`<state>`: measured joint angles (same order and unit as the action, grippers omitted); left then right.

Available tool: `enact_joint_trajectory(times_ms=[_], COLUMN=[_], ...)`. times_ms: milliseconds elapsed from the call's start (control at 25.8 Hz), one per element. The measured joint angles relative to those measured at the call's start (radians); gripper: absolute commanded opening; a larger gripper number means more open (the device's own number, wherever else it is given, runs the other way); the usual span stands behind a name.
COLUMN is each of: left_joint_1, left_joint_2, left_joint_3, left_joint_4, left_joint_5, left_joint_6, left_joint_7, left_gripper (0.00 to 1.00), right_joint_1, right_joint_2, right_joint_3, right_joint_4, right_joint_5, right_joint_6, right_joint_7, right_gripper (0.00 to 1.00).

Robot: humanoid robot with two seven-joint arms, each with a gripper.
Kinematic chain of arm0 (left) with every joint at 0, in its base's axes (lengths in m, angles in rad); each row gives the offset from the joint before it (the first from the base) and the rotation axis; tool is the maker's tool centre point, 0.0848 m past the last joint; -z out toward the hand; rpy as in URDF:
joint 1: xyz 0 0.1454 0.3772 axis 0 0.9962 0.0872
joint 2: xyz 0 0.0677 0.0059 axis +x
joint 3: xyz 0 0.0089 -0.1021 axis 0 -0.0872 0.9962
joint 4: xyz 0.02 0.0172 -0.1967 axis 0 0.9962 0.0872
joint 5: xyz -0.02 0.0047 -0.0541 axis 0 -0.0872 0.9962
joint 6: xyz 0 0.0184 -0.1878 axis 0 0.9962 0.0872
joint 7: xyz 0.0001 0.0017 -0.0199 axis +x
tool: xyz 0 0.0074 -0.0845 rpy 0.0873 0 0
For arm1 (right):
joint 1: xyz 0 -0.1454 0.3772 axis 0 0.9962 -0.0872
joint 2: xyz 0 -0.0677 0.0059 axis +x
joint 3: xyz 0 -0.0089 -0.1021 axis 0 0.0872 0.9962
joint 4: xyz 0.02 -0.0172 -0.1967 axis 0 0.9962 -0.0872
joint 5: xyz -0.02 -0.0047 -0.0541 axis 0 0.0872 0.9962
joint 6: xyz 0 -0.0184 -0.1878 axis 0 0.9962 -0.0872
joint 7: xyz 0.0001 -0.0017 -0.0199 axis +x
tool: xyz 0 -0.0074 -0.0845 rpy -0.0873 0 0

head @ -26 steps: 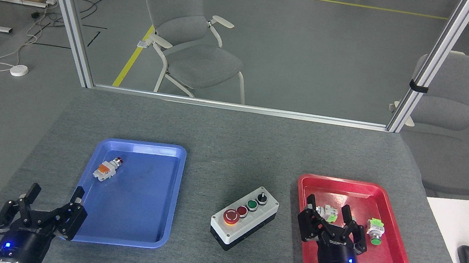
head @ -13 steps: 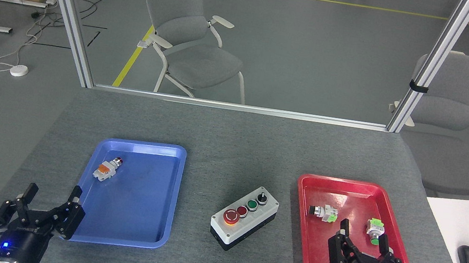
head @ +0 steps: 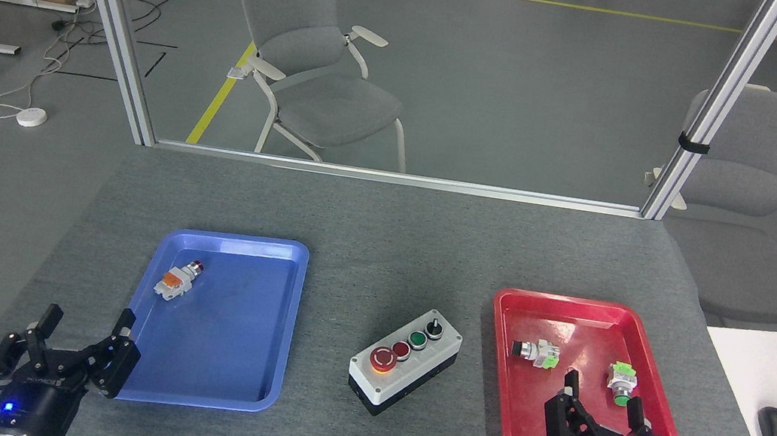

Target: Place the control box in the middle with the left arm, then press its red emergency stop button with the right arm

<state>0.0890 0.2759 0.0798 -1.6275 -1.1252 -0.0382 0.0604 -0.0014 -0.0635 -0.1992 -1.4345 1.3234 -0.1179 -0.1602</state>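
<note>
The oblong light-grey control box with black base [head: 403,361] is seen placed mid-table between the trays, so the pressing step is judged due: the right gripper [head: 605,404], spread open and empty like the left gripper [head: 83,333], must be brought over the large red mushroom-cap emergency stop button [head: 382,359].

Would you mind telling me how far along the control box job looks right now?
Placed: the control box sits on bare felt between both trays. In hand: nothing; the left gripper and right gripper are open, empty. Whether the red emergency stop button has been pressed cannot be seen.
</note>
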Motion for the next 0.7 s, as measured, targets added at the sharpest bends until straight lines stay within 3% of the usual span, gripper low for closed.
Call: enact_joint_trajectory(times_ms=[699], left_joint_1=[0.006], left_joint_2=[0.001], left_joint_3=[-0.002], left_joint_4=[0.000], left_joint_5=[-0.007], left_joint_6=[-0.001], left_joint_7=[0.014], left_gripper=[0.99], right_joint_1=[-0.064], right_joint_2=[-0.013], right_joint_3=[0.038], right_joint_4=[-0.024], right_joint_5=[0.067], right_joint_6=[0.099], right_joint_7=[0.024], right_gripper=[1.00])
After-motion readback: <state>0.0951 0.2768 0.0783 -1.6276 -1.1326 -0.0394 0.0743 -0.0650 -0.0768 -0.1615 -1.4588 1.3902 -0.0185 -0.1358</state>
